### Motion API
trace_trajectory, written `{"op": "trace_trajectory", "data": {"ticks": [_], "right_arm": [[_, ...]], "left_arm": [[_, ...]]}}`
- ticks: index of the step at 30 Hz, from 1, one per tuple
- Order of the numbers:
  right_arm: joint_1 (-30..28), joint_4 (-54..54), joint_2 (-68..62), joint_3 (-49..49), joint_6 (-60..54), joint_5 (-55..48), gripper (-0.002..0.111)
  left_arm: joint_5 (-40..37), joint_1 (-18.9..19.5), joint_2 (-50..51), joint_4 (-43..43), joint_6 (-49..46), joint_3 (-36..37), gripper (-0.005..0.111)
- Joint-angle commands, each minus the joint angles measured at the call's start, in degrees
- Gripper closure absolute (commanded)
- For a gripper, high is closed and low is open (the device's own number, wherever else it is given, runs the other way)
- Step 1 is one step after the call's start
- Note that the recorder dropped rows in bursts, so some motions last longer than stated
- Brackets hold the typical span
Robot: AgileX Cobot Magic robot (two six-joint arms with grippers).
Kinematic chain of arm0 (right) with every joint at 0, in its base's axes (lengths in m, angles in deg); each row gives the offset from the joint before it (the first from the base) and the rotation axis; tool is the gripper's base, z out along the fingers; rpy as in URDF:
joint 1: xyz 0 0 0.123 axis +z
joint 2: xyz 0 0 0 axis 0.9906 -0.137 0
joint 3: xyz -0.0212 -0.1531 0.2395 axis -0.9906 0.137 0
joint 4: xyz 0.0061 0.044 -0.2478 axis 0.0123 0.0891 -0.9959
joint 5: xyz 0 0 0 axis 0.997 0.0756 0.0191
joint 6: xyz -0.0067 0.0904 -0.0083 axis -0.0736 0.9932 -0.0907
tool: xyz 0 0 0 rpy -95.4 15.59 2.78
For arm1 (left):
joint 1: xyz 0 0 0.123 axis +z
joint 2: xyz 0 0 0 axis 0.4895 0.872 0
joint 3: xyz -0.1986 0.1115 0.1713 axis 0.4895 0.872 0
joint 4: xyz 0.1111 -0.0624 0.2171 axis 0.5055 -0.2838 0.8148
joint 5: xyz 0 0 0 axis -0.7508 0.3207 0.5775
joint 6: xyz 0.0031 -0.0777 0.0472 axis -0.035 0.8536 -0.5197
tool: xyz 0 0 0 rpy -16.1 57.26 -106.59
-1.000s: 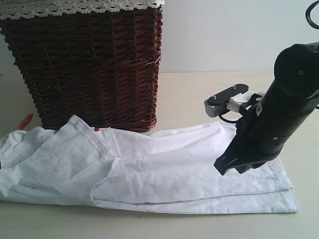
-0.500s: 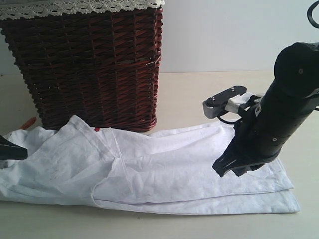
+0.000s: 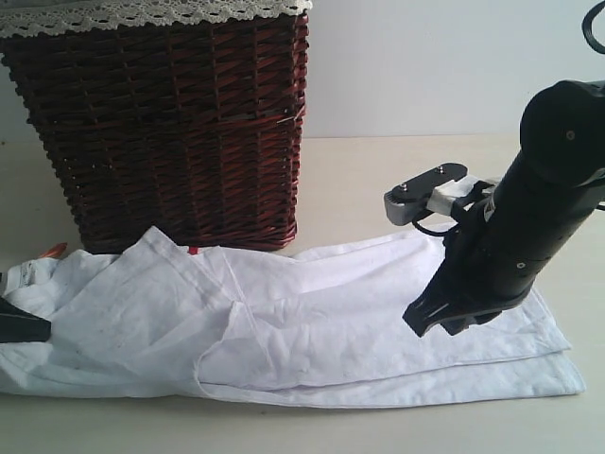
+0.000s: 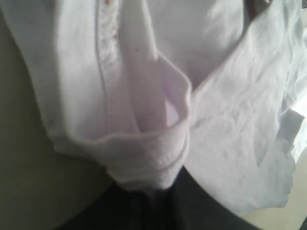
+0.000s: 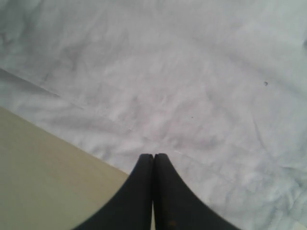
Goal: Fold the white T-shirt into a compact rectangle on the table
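Lying in a long band on the table [image 3: 378, 180], just in front of the wicker basket [image 3: 170, 123], the white T-shirt [image 3: 331, 322] is seen doubled lengthwise; how should it be expected to handle?
— Very light and wholly limp, it may be judged: thin cotton that sags, creases and drags its own layers when pulled. No breakage is to be feared, but a fold can be spoiled by one careless tug.
— By what is it held at present?
— At the end towards the left of the exterior view, a bunched, stitched hem is drawn into the left gripper [image 3: 19, 326], which appears to be clamped on the cloth. The right gripper [image 5: 153, 158] is carried above the other end with its jaws pressed together and nothing between them; the fabric is not touched.
— Where ought hold to be taken next?
— The hems and corners are best chosen, since the stitching is thicker and is likely to slip less. All stacked layers should be pinched together, both ends lifted evenly, and the cloth laid down rather than dragged, so that the lower layer is not left sliding on the smooth tabletop
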Motion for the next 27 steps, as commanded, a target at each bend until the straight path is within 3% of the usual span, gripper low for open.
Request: {"op": "trace_trajectory", "data": {"ticks": [1, 3, 7, 9, 11, 13, 16, 19, 25, 27], "right_arm": [[0.01, -0.70, 0.57, -0.20, -0.43, 0.23, 0.108], [0.01, -0.70, 0.57, -0.20, -0.43, 0.93, 0.108], [0.01, -0.70, 0.57, -0.20, -0.43, 1.55, 0.108], [0.01, -0.70, 0.57, -0.20, -0.32, 1.88, 0.108], [0.01, -0.70, 0.57, -0.20, -0.32, 3.35, 0.108], [0.01, -0.91, 0.79, -0.33, -0.32, 4.13, 0.108], [0.01, -3.50, 2.02, -0.33, -0.19, 5.77, 0.108], [0.01, -7.76, 5.39, -0.33, 1.83, 9.01, 0.108], [0.01, -11.44, 12.02, -0.33, 3.72, 10.73, 0.108], [0.01, -11.84, 13.86, -0.33, 3.72, 11.94, 0.108]], "left_arm": [[0.69, 2.50, -3.87, 5.12, 9.51, -2.12, 0.107], [-1.58, 5.99, -7.30, -0.89, 9.53, -2.16, 0.107], [-4.89, 13.53, -14.47, -4.84, 13.31, -2.26, 0.107], [-5.45, 15.19, -18.18, -5.08, 18.37, -2.26, 0.107], [-8.92, 14.13, -21.44, -7.31, 18.37, -2.26, 0.107], [-14.42, 10.70, -23.83, -10.62, 16.33, -2.26, 0.107], [-14.42, 3.66, -26.04, -11.07, 15.30, -2.26, 0.107], [-14.42, -7.06, -27.40, -10.07, 15.18, -2.26, 0.107], [-14.38, -22.51, -27.40, -13.33, 14.72, -2.26, 0.107], [-10.21, -27.63, -27.19, -15.70, 13.38, -2.26, 0.107]]}}
